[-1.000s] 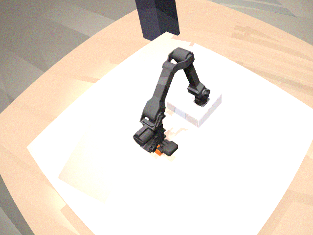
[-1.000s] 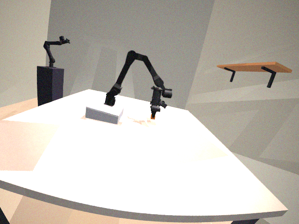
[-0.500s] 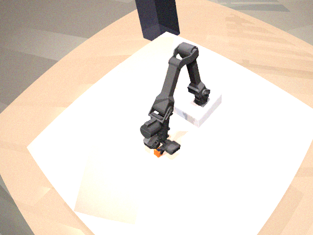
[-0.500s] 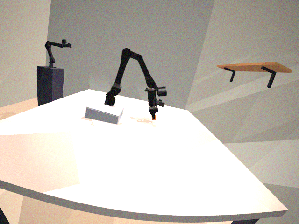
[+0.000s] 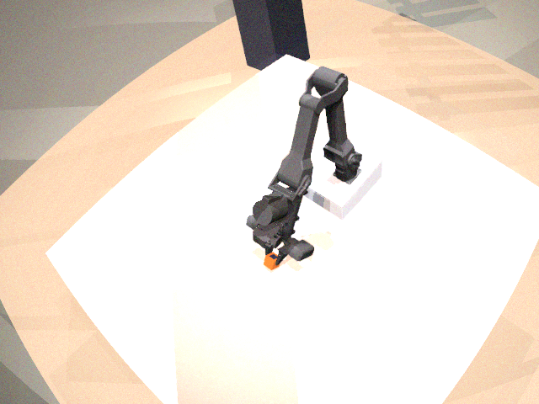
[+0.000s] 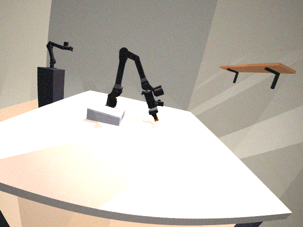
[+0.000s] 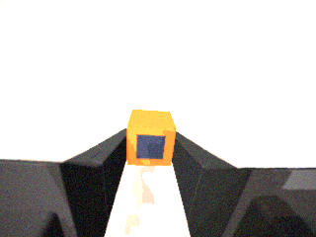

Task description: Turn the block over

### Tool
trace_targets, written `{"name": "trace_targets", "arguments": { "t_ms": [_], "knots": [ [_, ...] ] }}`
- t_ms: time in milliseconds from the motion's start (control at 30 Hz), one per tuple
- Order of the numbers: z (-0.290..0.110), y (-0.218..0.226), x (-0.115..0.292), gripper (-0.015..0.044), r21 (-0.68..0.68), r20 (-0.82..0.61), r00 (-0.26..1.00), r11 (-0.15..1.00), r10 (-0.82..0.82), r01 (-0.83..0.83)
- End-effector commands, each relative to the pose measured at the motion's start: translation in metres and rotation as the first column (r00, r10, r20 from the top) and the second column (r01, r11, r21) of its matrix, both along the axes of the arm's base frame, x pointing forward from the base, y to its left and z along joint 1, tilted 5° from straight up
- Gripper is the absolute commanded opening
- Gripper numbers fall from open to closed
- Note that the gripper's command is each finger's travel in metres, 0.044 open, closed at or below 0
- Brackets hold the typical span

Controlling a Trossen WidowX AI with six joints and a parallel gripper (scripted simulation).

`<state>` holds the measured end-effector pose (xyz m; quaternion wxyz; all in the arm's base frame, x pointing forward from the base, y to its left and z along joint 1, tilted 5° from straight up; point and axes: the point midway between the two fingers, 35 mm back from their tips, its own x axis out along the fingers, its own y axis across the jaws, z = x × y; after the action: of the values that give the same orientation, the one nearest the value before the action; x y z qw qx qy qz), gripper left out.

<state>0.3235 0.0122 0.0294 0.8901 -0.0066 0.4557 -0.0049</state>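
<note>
A small orange block [image 5: 269, 263] [image 6: 156, 119] [image 7: 151, 119] has a dark blue square mark [image 5: 273, 256] [image 7: 150, 147] on one side. My gripper [image 5: 273, 257] [image 6: 155, 118] [image 7: 151, 134] is shut on the block, one finger on each of two opposite sides. The marked side faces up, tilted back toward the wrist camera. The block looks tipped and a little above the white table [image 5: 392, 282] [image 6: 171, 170]; the exact gap is hard to tell. Its underside is hidden.
The arm's base stands on a low white box [image 5: 363, 189] [image 6: 102, 116] on the table. A dark pedestal [image 5: 274, 34] [image 6: 51, 85] with another arm [image 6: 50, 52] stands beyond the table. A wooden shelf [image 6: 259, 67] is on the wall.
</note>
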Motion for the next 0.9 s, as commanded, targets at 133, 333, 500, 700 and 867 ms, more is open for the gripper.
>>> {"name": "trace_targets", "arguments": {
  "t_ms": [133,333,500,700,867],
  "knots": [
    [-0.014,0.0,0.008,0.0,-0.005,0.08,0.997,1.0,0.004,-0.004],
    [-0.025,0.0,0.013,0.0,-0.005,0.153,0.988,1.0,0.006,-0.006],
    [-0.031,0.0,0.015,0.0,-0.006,0.214,0.977,1.0,0.008,-0.007],
    [-0.036,0.0,0.015,0.0,-0.006,0.286,0.958,1.0,0.009,-0.008],
    [-0.038,0.0,0.012,0.0,-0.007,0.344,0.939,1.0,0.01,-0.009]
  ]
}}
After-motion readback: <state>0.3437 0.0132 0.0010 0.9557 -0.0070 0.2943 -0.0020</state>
